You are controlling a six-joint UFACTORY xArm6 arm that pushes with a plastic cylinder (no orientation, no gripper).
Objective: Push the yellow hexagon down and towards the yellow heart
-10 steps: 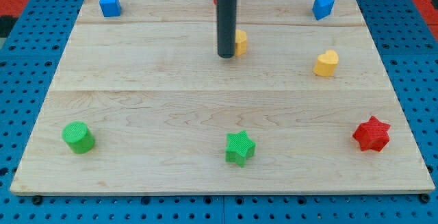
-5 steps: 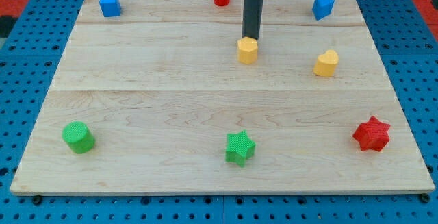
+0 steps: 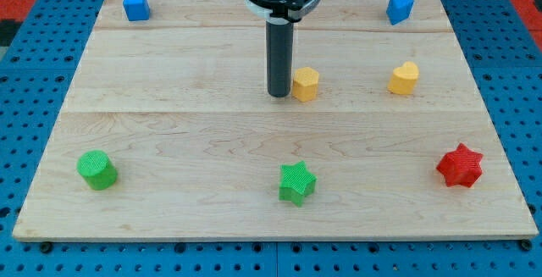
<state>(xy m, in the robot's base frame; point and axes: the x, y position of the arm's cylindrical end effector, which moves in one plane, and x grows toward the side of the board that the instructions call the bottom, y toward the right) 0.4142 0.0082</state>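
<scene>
The yellow hexagon sits on the wooden board, a little above the middle. The yellow heart lies to its right at about the same height, well apart from it. My tip stands right against the hexagon's left side, slightly lower than its centre. The dark rod rises from the tip toward the view's top, where the arm's round end covers part of the board's top edge.
A blue cube is at the top left and a blue block at the top right. A green cylinder is at the bottom left, a green star at the bottom middle, a red star at the right. The wooden board's edges border a blue pegboard.
My tip has moved from above the hexagon to its left side. The hexagon has slid down the view, to about level with the heart. The arm now hides the red block at the top.
</scene>
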